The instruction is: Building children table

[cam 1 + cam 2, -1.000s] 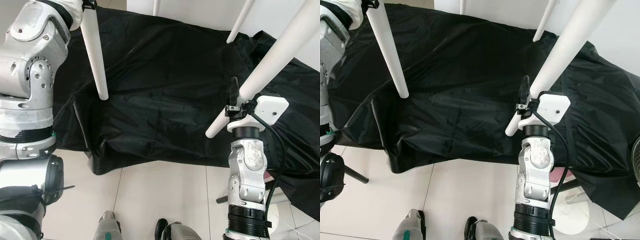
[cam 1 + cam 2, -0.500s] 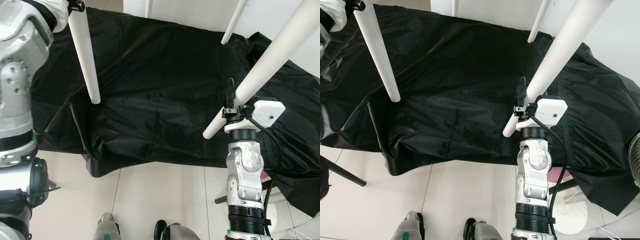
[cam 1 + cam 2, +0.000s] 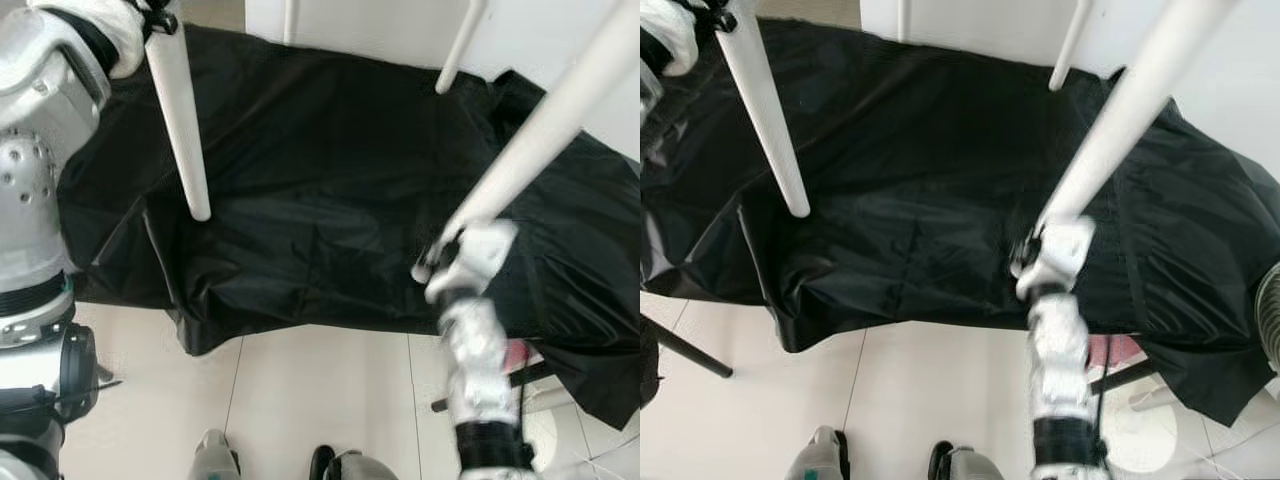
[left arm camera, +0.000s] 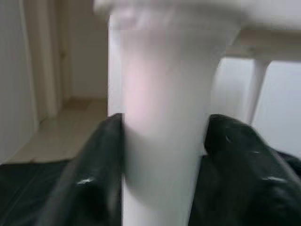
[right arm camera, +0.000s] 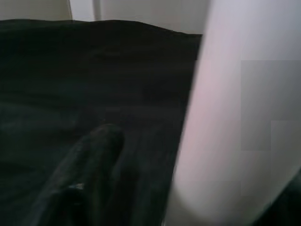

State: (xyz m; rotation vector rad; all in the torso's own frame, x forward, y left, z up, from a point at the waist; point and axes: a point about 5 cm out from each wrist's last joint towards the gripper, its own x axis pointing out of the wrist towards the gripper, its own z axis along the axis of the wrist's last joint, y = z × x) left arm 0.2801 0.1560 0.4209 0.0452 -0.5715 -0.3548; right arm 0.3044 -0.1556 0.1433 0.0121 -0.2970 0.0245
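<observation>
A white children's table is held up off the ground with its legs pointing down. My left gripper [image 3: 160, 14] is shut on the left white leg [image 3: 182, 125] close to the tabletop; in the left wrist view both black fingers [image 4: 96, 165] press the leg [image 4: 162, 141]. My right gripper [image 3: 452, 250], blurred, sits by the lower end of the right white leg [image 3: 540, 140]. In the right wrist view one finger [image 5: 89, 160] stands apart from the leg [image 5: 240, 122], with black cloth showing between them.
A black cloth [image 3: 330, 180] covers a wide low surface under the table. Two far table legs [image 3: 455, 50] reach down at the back. Pale floor tiles [image 3: 320, 400] and my feet lie below. A white round base [image 3: 1140, 430] and a dark stand leg [image 3: 680, 350] flank me.
My right arm now shows motion blur and its wrist has tilted and dropped a little along the right leg. The left gripper keeps its hold; the view has shifted slightly.
</observation>
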